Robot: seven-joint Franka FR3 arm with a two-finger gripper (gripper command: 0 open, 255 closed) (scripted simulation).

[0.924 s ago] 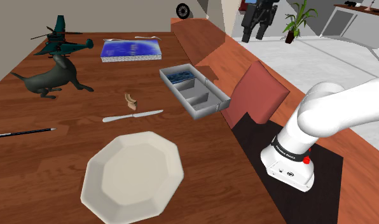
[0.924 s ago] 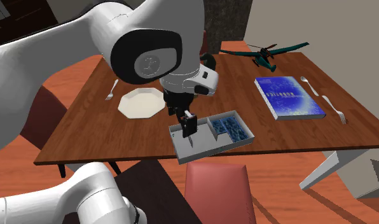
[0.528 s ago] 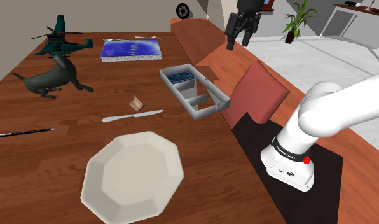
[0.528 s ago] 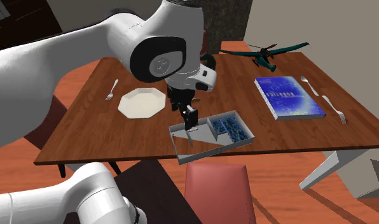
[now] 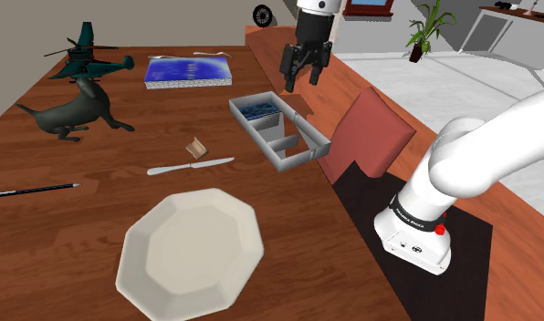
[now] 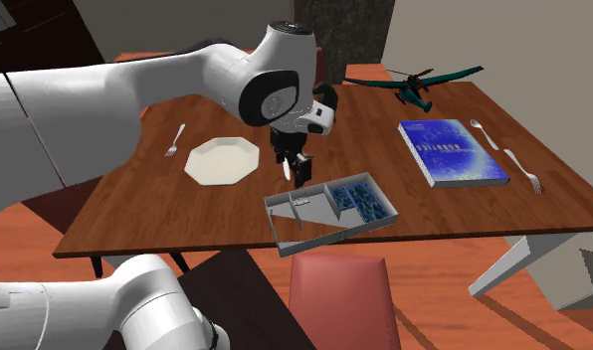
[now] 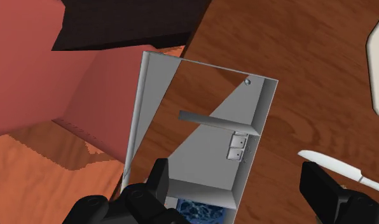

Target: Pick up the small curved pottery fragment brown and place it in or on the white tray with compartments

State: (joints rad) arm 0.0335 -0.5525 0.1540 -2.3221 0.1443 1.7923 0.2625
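Pottery fragment (image 5: 198, 147) lies ungrasped beside the knife (image 5: 190, 167), away from the table (image 5: 88, 219) edges, because your gripper (image 5: 300, 80) hovers wide open and empty above the edge-side tray (image 5: 293, 157).

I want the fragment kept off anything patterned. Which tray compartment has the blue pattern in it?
The end compartment of the tray nearest the book; the other compartments are plain grey.
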